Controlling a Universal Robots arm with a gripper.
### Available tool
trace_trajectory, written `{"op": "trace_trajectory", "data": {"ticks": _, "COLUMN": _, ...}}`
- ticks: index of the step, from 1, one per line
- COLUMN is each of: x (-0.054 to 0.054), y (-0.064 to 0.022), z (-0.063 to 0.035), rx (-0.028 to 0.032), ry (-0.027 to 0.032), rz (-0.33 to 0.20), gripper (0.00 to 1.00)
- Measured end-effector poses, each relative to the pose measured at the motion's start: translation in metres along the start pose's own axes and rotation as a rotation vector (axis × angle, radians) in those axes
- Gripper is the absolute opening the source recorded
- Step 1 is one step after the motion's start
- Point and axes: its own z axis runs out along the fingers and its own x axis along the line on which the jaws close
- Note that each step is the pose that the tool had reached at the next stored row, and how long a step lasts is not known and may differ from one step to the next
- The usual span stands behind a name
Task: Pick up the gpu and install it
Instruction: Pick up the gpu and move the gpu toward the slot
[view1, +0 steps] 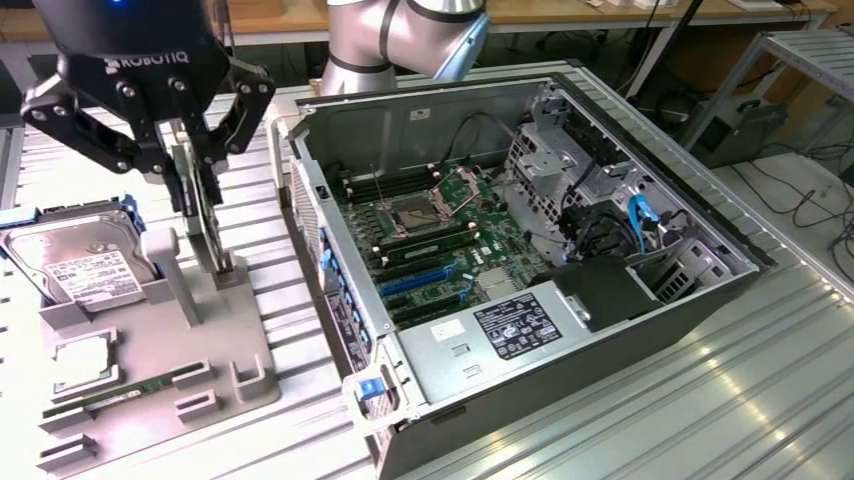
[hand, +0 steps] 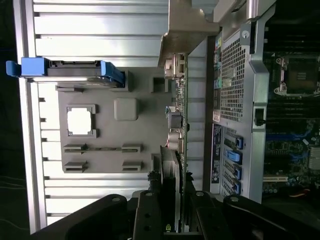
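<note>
**rigfan:** You've got the tool (view1: 190, 160) clamped on the gpu (view1: 203, 215) in the upper left of the exterior frame, over the grey tray (view1: 227, 360). Pull dead straight so it doesn't snag the slot.

**boardguy:** Yep, your card stands on edge: long axis horizontal, silver bracket (hand: 186, 30) at one end.
</note>
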Motion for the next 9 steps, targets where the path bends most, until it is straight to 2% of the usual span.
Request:
{"op": "trace_trajectory", "data": {"ticks": 4, "x": -0.0003, "y": -0.0004, "z": -0.0112, "rx": 0.0001, "ry": 0.0001, "rz": 0.000, "gripper": 0.27}}
{"op": "trace_trajectory", "data": {"ticks": 9, "x": -0.0003, "y": -0.0004, "z": -0.0116, "rx": -0.0014, "ry": 0.0001, "rz": 0.000, "gripper": 0.27}}
